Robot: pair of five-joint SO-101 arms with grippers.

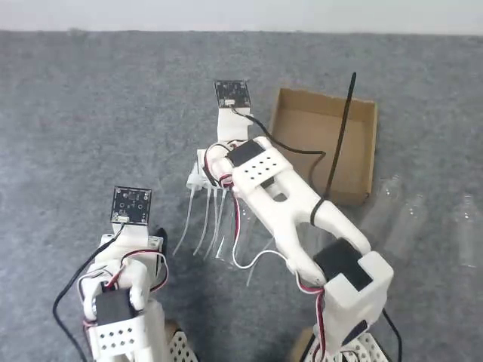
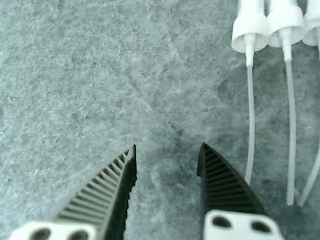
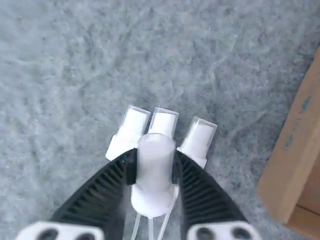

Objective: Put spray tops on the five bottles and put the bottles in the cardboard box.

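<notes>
Right wrist view: ribbed right fingers pinch a smooth, perhaps plastic spray top; left fingers spread

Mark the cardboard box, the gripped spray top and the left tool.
cardboard box (image 1: 311, 130): high view, bare floor.
spray top (image 3: 152, 167): right wrist view, cap body.
left tool (image 2: 168, 146): left wrist view, midway between fingertips.

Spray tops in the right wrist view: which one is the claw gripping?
The nearest spray top, clamped in the right claw; the other three lie loose on the carpet behind it.
</notes>
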